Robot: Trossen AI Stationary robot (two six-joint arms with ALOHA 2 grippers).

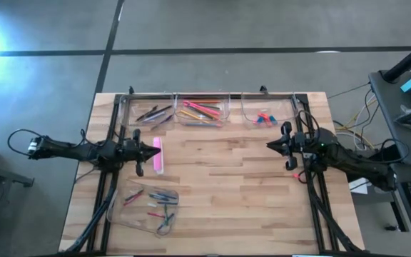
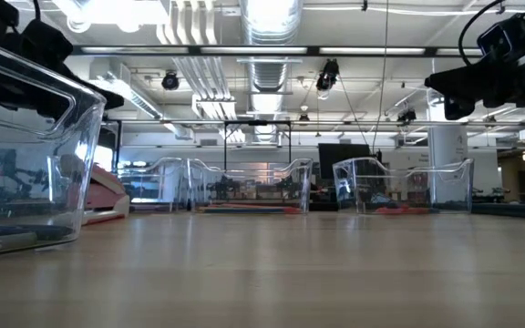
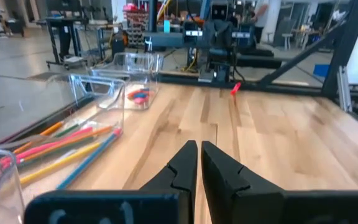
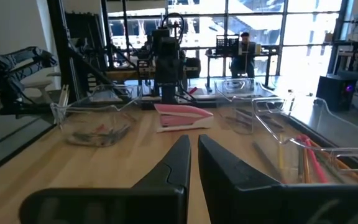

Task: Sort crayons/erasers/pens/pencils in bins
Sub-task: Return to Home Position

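The wooden table (image 1: 234, 193) has bins (image 1: 203, 95) at top middle and lower left, so the left gripper (image 1: 154, 151) and right gripper (image 1: 271, 145), fingers pressed together on nothing, should back away slowly.

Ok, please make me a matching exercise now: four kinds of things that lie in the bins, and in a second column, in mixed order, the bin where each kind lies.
Things:
1. pens
2. pencils
3. erasers
4. crayons

Places:
a. right bin of the row of three
b. single bin, apart from the row
c. left bin of the row
d. middle bin of the row

Pairs: 1-c, 2-d, 3-a, 4-b.
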